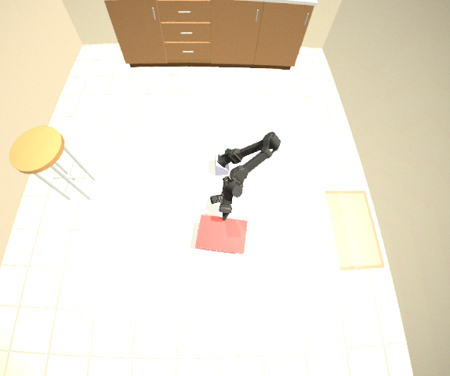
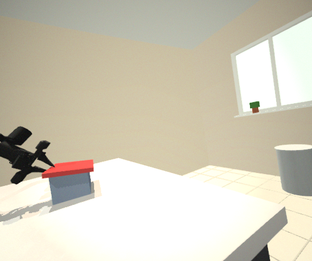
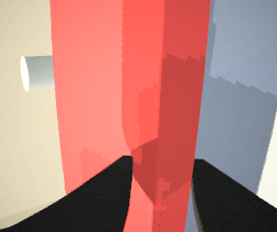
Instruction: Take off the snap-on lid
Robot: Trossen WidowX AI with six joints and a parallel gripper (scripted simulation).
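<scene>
The red lid lies right side up and roughly level on top of the blue-grey storage box, overhanging its sides. The box stands on the white table. My gripper comes in slanting downward and is shut on the lid's near edge, one finger above it and one below. Whether the lid is still snapped on all round cannot be told. The box is hidden under the lid in the top view.
A pale lilac block is beside the arm's base. The table's corner is at the right in the exterior view. Beyond the table are a grey bin, a round stool and brown cabinets.
</scene>
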